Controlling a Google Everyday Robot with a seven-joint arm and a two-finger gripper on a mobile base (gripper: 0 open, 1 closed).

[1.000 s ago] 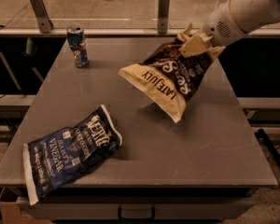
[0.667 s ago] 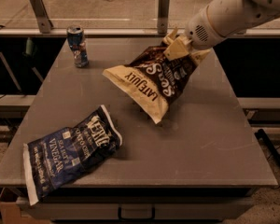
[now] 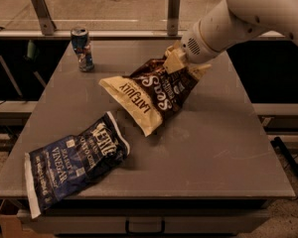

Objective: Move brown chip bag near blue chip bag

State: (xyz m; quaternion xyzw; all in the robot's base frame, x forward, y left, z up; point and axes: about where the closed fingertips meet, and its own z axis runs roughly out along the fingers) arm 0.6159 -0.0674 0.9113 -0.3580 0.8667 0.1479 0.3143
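Observation:
The brown chip bag (image 3: 151, 95) hangs tilted over the middle of the grey table (image 3: 223, 152), its cream-tan "LATE JULY" end pointing down and left. My gripper (image 3: 181, 63) is opening on the bag's upper right end and holds it up. The white arm reaches in from the upper right. The blue chip bag (image 3: 72, 160) lies flat near the table's front left corner, "Kettle" and "VINEGAR" lettering up. The brown bag's lower end is a short way up and right of the blue bag, not touching it.
A small blue soda can (image 3: 82, 48) stands upright at the back left of the table. Metal rail posts (image 3: 174, 11) stand behind the far edge. The table's front edge runs under the blue bag's lower left corner.
My gripper has carried the brown chip bag left and toward the front, closer to the blue chip bag. The blue bag and can have not moved.

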